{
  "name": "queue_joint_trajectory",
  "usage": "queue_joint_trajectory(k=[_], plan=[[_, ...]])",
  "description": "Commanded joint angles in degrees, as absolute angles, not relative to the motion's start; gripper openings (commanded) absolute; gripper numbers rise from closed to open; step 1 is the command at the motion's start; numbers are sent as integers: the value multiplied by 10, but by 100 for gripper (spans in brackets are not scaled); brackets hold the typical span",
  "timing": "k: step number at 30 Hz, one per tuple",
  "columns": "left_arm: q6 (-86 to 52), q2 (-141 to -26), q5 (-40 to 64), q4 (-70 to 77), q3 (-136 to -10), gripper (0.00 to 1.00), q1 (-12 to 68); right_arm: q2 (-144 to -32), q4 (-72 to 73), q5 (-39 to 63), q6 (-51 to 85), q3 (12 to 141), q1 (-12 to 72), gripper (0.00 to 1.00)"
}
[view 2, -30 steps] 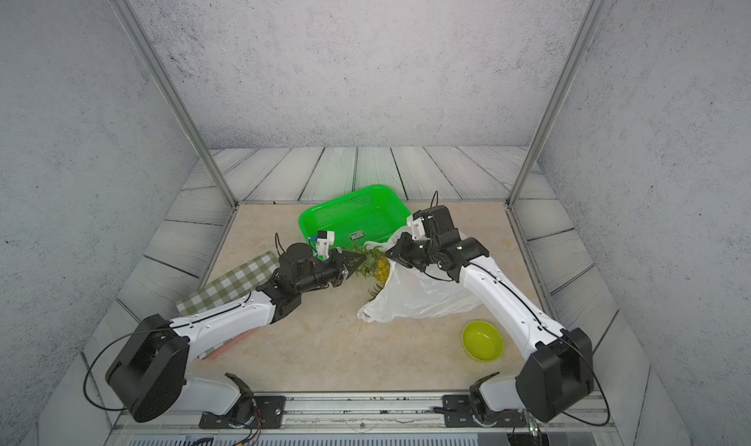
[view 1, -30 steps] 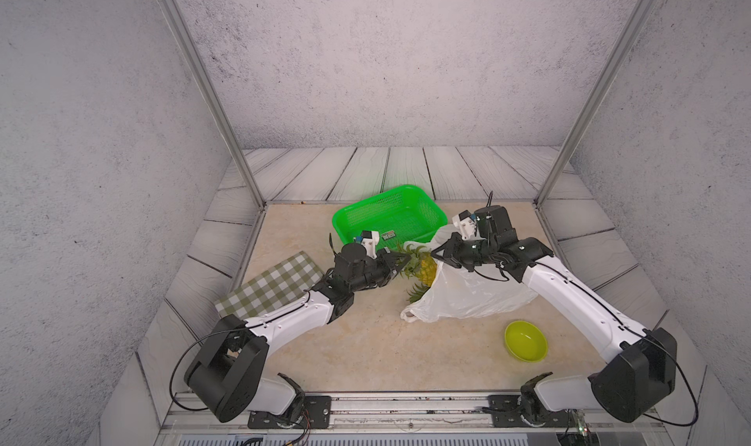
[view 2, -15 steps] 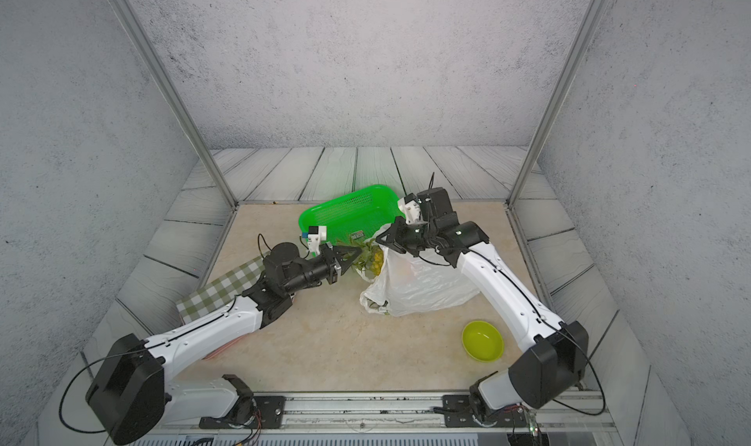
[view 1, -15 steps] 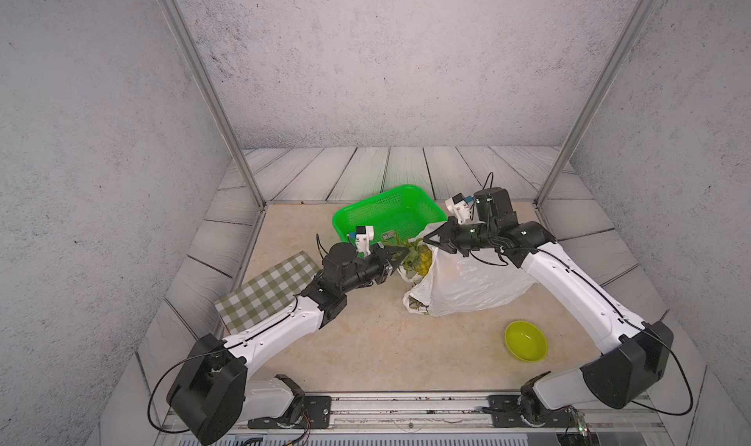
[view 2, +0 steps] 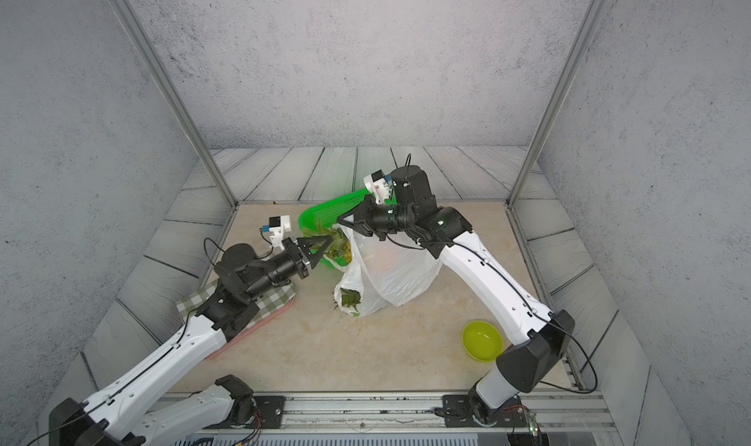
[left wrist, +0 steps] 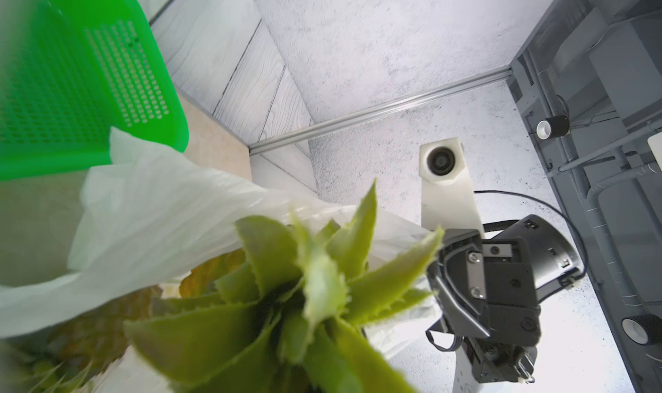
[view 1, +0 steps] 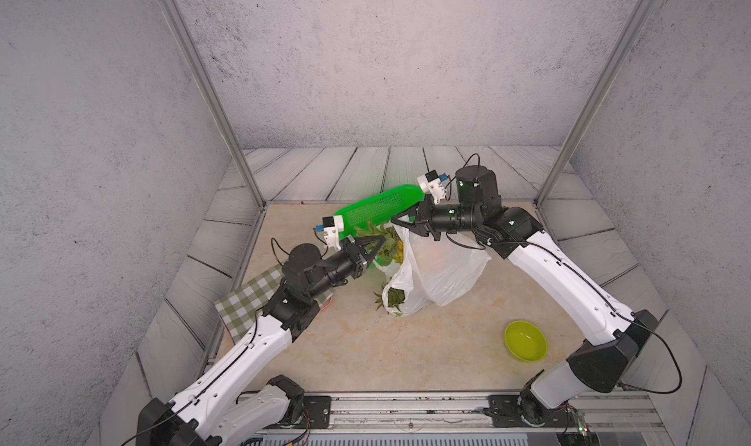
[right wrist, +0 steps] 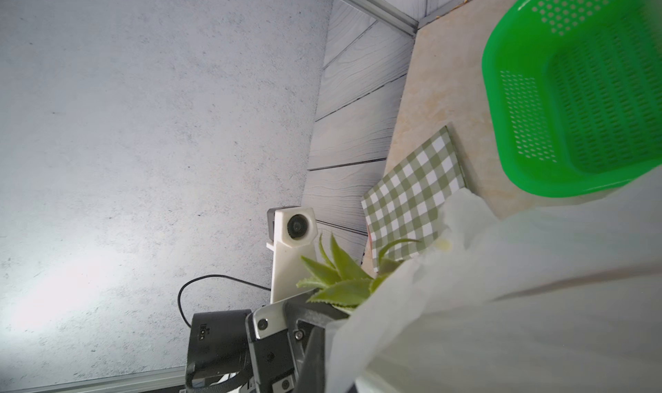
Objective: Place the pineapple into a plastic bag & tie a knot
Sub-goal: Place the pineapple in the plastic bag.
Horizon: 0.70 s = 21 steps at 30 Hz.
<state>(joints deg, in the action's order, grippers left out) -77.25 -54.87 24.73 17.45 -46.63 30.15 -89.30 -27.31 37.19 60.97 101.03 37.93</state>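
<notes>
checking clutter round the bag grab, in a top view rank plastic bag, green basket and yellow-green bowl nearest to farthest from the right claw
1. plastic bag: its top pinched in the right claw.
2. green basket: flat on the table, just behind the claw.
3. yellow-green bowl: table's front, near the right arm's base.

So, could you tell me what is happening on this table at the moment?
The two arms are bagging a pineapple. The left pincer is shut on the leafy top of the pineapple, holding it at the mouth of the white plastic bag. The right pincer pinches the bag's upper edge and holds it up. The fruit looks only partly inside, and nothing is tied yet. The green basket behind them stands flat on the table.
</notes>
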Motion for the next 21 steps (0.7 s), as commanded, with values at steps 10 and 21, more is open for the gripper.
queue_joint_trajectory(k=[10,21], plan=[[-733,-612,252,247,-383,0,293,-905,-255,392,554,868,374,0],[-725,-772,306,294,-360,19,316,-939,-291,357,481,806,357,0]])
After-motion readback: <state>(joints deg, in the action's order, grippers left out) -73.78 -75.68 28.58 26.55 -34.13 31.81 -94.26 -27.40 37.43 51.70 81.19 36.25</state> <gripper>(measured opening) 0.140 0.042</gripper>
